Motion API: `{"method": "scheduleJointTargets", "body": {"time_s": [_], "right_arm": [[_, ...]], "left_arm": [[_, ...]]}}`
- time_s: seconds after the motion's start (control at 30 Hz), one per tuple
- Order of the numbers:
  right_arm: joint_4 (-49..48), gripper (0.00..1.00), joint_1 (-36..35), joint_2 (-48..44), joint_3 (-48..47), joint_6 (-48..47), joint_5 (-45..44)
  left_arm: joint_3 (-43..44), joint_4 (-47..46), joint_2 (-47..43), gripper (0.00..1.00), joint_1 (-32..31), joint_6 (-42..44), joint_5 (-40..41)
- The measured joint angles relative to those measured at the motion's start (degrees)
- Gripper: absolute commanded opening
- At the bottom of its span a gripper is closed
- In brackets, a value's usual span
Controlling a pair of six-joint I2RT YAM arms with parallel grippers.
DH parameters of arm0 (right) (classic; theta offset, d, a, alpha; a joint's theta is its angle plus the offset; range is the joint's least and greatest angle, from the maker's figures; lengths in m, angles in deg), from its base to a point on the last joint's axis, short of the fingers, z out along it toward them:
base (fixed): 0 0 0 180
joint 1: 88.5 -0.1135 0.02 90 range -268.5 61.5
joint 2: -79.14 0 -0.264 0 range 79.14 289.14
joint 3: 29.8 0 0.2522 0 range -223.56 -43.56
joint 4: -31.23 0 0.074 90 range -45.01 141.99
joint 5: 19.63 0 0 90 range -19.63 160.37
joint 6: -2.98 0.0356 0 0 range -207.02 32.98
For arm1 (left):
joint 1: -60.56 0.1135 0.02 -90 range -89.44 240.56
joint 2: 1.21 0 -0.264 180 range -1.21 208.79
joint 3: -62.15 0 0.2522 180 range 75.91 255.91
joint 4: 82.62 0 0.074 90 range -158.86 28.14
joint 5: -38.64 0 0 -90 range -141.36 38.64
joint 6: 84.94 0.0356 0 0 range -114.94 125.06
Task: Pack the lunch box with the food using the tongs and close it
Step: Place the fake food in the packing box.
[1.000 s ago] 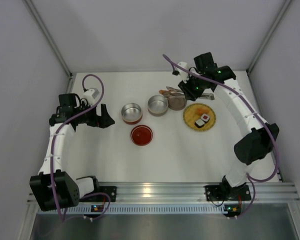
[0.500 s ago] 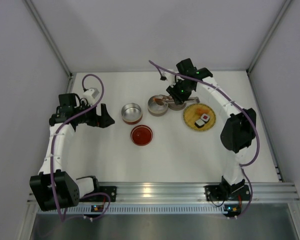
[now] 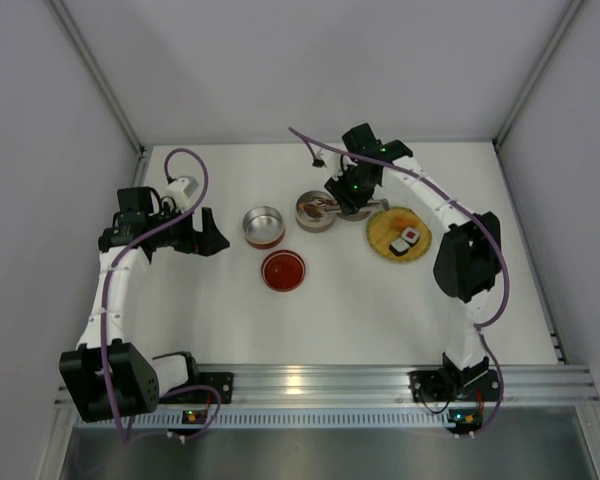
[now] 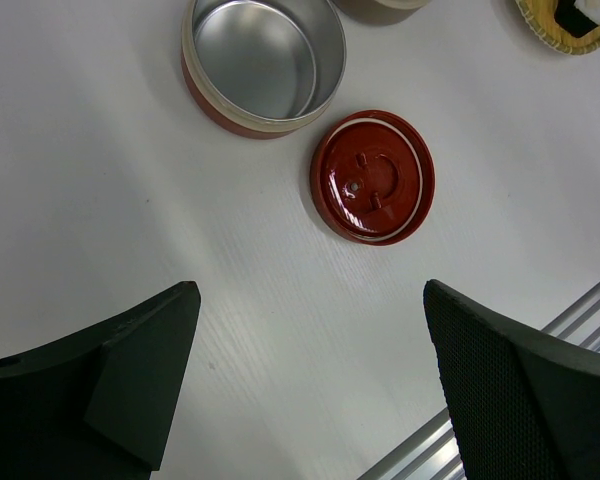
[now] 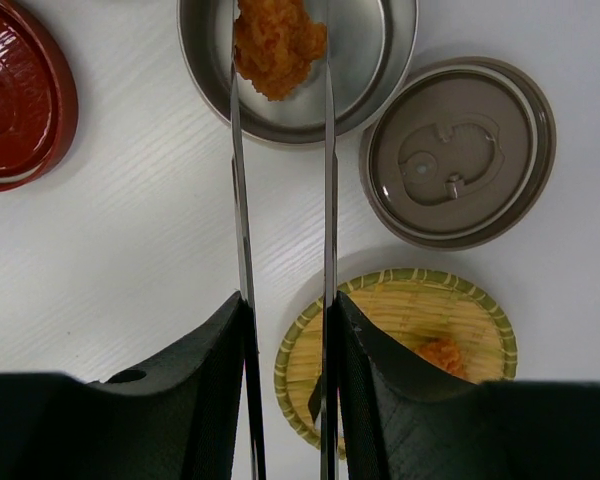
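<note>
My right gripper (image 5: 288, 300) is shut on the slim silver tongs (image 5: 329, 150), one finger pressing each arm. The tong tips pinch an orange food chunk (image 5: 278, 40) over the open grey lunch box tin (image 5: 400, 60). In the top view this gripper (image 3: 352, 190) hangs just right of that tin (image 3: 300, 218). Another orange chunk (image 5: 442, 353) lies on the woven plate (image 5: 400, 310). Two white rolls (image 3: 408, 237) sit on the plate (image 3: 380, 228). My left gripper (image 3: 212, 235) is open and holds nothing, left of the red tin (image 3: 264, 224).
The grey-brown lid (image 5: 458, 152) lies between the grey tin and the plate. The red lid (image 4: 372, 177) lies in front of the empty red tin (image 4: 195, 70), ahead of my left gripper (image 4: 310, 290). White walls enclose the table on three sides.
My right arm has swung left from behind the plate, carrying the tongs and the orange chunk to above the grey tin. The left arm has not moved.
</note>
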Motion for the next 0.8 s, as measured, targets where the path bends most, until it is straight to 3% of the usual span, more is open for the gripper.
{"method": "scheduleJointTargets", "body": {"time_s": [0.17, 0.4, 0.8], "right_arm": [[-0.1, 0.35, -0.9, 0.6, 0.0, 0.4, 0.3], [-0.1, 0.47, -1.0, 0.6, 0.0, 1.1, 0.3], [0.6, 0.49, -1.0, -0.9, -0.1, 1.3, 0.6]], "left_arm": [[0.0, 0.0, 0.0, 0.98, 0.0, 0.2, 0.0], [0.0, 0.0, 0.0, 0.98, 0.0, 0.2, 0.0], [0.0, 0.0, 0.4, 0.98, 0.0, 0.3, 0.0]]}}
